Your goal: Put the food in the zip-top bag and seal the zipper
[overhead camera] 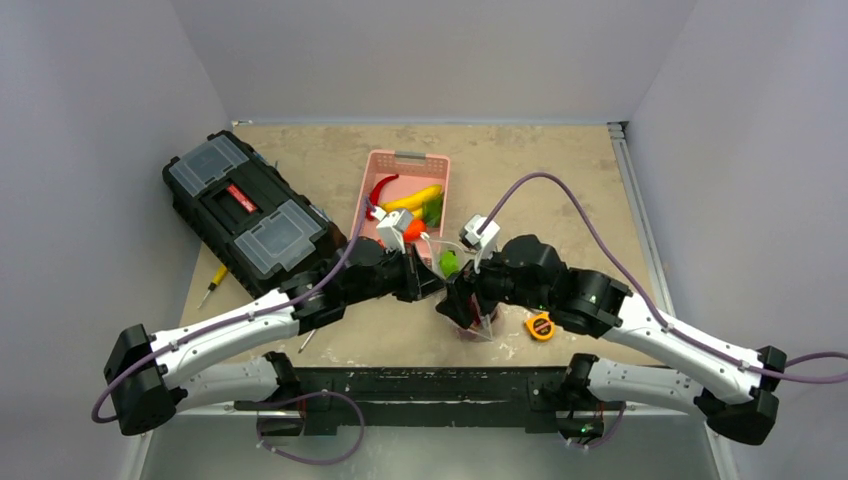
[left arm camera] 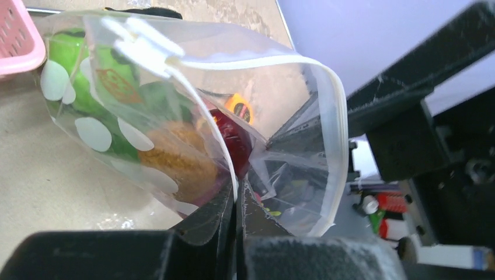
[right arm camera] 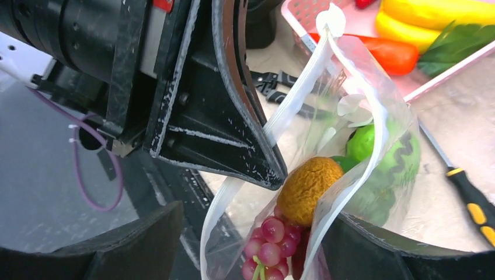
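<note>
In the view from above, my two arms meet over the middle of the table (overhead camera: pixel 560 180). My left gripper (overhead camera: pixel 432 283) and my right gripper (overhead camera: pixel 462 305) are close together. The zip-top bag (overhead camera: pixel 452 266) hangs between them, just in front of the pink basket (overhead camera: pixel 408 157). From here I cannot tell how the fingers stand. A black toolbox (overhead camera: pixel 245 210) lies at the left, and a yellow tape measure (overhead camera: pixel 540 325) is just beside my right arm.

In my left wrist view, my left fingers (left arm camera: pixel 204 216) are pressed together on one lip of the bag's mouth. The mouth stands open. The zipper (left arm camera: pixel 262 61) runs around it as a whitish strip, with the white slider (left arm camera: pixel 146 44) at the far end. Inside the bag I see green food (left arm camera: pixel 87 76), a brown piece (left arm camera: pixel 178 154) and something dark red (left arm camera: pixel 233 140).

In my right wrist view, my right fingers (right arm camera: pixel 134 245) stand wide apart and grip nothing. The lower part of the bag is between them, and I cannot tell if it touches them. Above, my left gripper pinches the rim. The grapes (right arm camera: pixel 268 239) lie lowest in the bag. Behind it, the basket holds a banana (right arm camera: pixel 438 17), and a screwdriver (right arm camera: pixel 473 201) lies on the table at the right.
</note>
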You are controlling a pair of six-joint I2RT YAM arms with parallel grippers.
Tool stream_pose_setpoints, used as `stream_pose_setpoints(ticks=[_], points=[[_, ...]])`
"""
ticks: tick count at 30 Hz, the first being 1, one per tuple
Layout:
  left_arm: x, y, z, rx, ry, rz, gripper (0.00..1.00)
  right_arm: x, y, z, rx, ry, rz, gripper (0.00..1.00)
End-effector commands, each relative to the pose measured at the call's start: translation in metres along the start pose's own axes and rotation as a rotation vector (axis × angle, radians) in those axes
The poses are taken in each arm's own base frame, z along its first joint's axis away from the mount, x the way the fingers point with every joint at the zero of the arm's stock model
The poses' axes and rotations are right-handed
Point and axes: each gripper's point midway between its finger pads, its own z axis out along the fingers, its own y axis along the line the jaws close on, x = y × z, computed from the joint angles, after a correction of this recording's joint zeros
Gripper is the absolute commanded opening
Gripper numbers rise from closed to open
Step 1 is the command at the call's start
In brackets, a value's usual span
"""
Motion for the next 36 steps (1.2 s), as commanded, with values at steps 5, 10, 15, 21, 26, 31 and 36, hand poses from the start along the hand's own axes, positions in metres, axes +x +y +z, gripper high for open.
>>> stream_pose_setpoints(ticks=[5,10,15,21,26,31,36], points=[[-0.029,-0.021,-0.005,0.008,-0.107,-0.293,0.00,-0.024,-0.003,-0.004,0.225,-0.117,-0.142,0.87],[-0.033,-0.017,-0.001,-0.034,-0.120,-0.354,0.00,-0.012,-0.014,0.000,0.418,-0.099,-0.219,0.92],[-0.037,-0.019,-0.002,-0.047,-0.131,-0.420,0.00,0.000,-0.016,0.003,0.579,-0.094,-0.319,0.87],[-0.040,-0.013,-0.006,-0.096,-0.150,-0.471,0.00,0.011,-0.016,0.004,0.701,-0.083,-0.384,0.70],[-0.041,-0.013,-0.011,-0.084,-0.167,-0.474,0.00,0.015,-0.018,0.007,0.723,-0.083,-0.389,0.39],[-0.044,-0.017,-0.015,-0.033,-0.187,-0.443,0.00,0.019,-0.018,0.011,0.705,-0.110,-0.355,0.16],[-0.043,-0.020,-0.024,0.007,-0.187,-0.312,0.24,0.010,-0.023,0.018,0.601,-0.155,-0.276,0.00]])
